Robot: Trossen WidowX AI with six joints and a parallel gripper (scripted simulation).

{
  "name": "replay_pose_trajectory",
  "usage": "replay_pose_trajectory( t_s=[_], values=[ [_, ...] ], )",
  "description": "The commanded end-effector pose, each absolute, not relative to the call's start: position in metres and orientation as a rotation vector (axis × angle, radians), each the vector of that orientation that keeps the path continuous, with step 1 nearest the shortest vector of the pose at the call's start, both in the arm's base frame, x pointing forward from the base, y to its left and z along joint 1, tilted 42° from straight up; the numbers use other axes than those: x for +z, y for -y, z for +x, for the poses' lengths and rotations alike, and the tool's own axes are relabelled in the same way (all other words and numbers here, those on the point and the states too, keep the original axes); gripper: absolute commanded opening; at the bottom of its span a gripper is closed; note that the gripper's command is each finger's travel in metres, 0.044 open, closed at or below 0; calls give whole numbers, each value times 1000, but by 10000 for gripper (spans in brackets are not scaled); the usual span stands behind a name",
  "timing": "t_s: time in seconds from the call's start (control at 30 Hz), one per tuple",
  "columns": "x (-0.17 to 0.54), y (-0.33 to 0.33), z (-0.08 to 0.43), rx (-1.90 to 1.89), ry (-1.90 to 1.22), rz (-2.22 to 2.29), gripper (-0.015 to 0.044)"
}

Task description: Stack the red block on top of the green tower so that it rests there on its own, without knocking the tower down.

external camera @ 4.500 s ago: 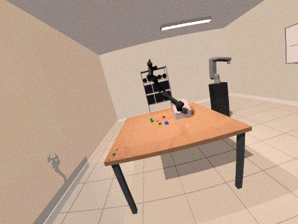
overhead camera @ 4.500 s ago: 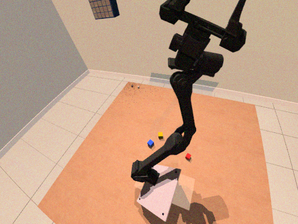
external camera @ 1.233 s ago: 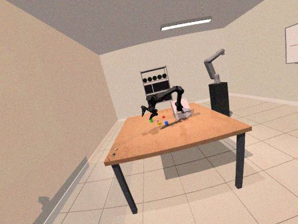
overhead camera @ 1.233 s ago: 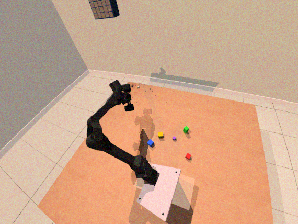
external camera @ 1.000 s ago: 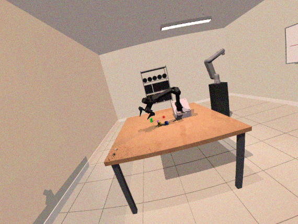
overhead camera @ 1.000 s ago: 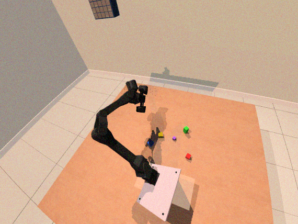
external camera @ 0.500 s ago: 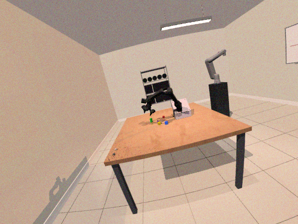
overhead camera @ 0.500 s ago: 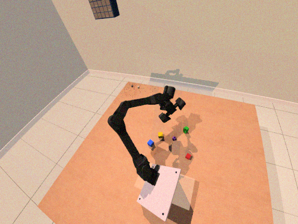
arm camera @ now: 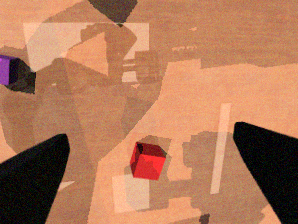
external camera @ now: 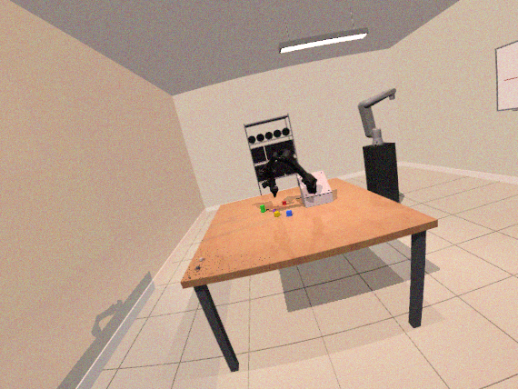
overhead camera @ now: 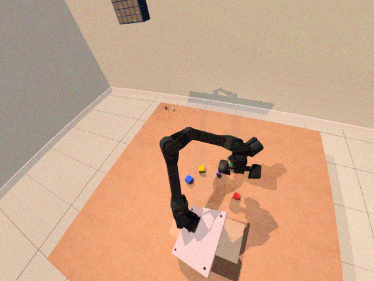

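Observation:
The red block [overhead camera: 236, 196] [external camera: 284, 203] [arm camera: 148, 161] lies on the table, on the base's side of the green tower. In the wrist view it is low in the middle, between the fingers' lines, about level with their tips. The green tower [overhead camera: 231, 163] [external camera: 263, 209] stands upright in the exterior view; in the top view my gripper hides most of it. It is not in the wrist view. My gripper [overhead camera: 240, 173] [external camera: 274, 195] [arm camera: 152, 135] is wide open and empty, raised above the table and pointing down.
A small purple block [overhead camera: 218, 174] [external camera: 273, 210] [arm camera: 4, 70] lies near the tower. A yellow block [overhead camera: 201, 169] [external camera: 276, 214] and a blue block [overhead camera: 189, 179] [external camera: 289, 213] lie farther to its side. The arm stands on a pale box [overhead camera: 200, 244] [external camera: 318, 198].

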State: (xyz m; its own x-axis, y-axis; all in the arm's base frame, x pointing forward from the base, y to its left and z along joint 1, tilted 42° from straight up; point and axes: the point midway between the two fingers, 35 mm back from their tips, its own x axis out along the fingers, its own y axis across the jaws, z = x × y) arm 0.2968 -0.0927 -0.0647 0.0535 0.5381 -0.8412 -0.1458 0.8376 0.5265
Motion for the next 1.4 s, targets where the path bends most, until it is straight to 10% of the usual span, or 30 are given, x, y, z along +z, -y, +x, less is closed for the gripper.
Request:
replay_pose_trajectory(
  t_s=[0.0,1.37],
  values=[
    [-86,100,254,459,-1540,581,440],
    [-146,58,226,426,-1584,707,440]
  ],
)
